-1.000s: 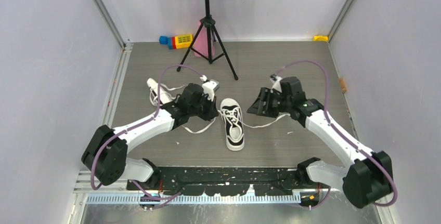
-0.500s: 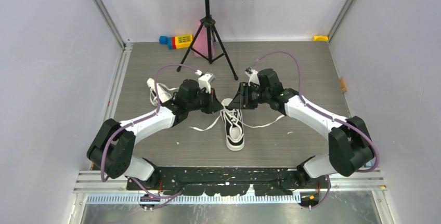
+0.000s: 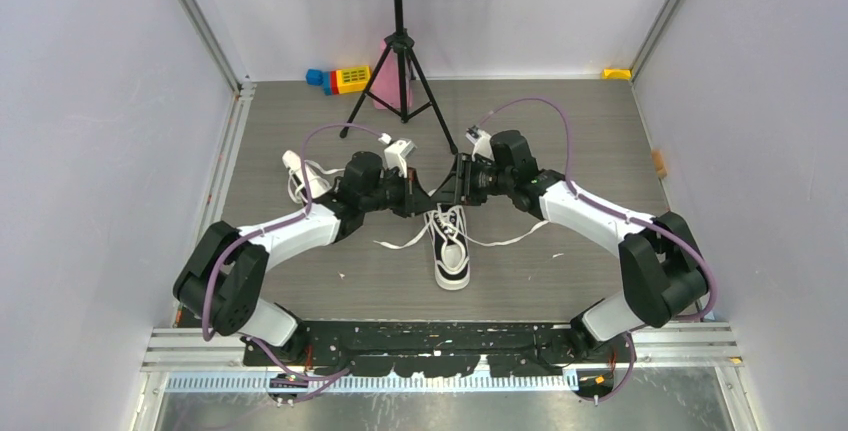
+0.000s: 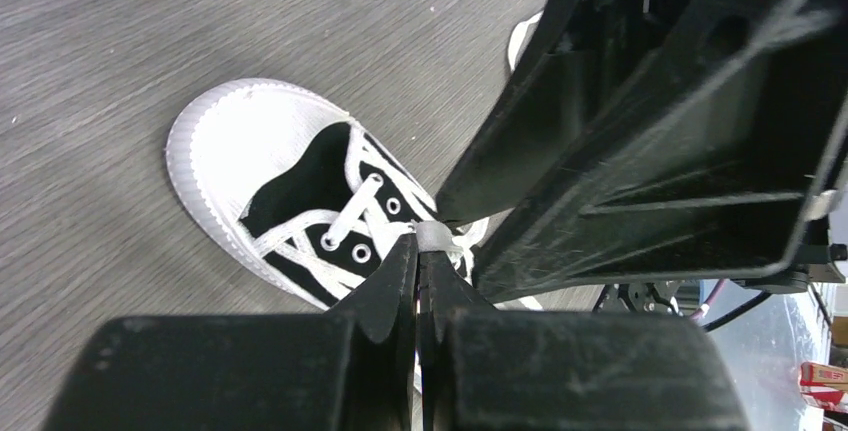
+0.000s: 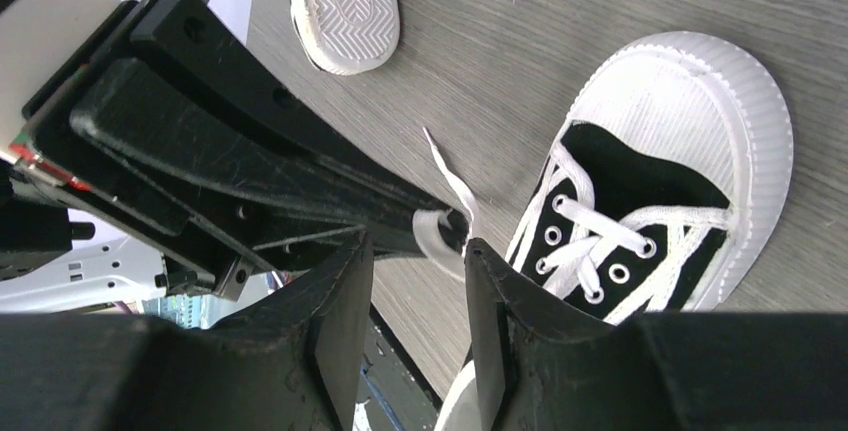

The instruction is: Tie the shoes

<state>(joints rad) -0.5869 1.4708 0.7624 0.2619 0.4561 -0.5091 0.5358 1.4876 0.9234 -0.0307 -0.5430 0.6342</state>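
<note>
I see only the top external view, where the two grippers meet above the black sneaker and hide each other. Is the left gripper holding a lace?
Observer: Yes. In the left wrist view the left gripper is shut on a short piece of white flat lace, near the eyelets of the black sneaker with the white toe cap.
Operator: Is the right gripper closed too?
Observer: No. The right wrist view shows the right gripper open, one finger on each side of that lace.
Operator: And the other shoe?
Observer: The second sneaker shows its white zigzag sole to the right wrist camera.
</note>
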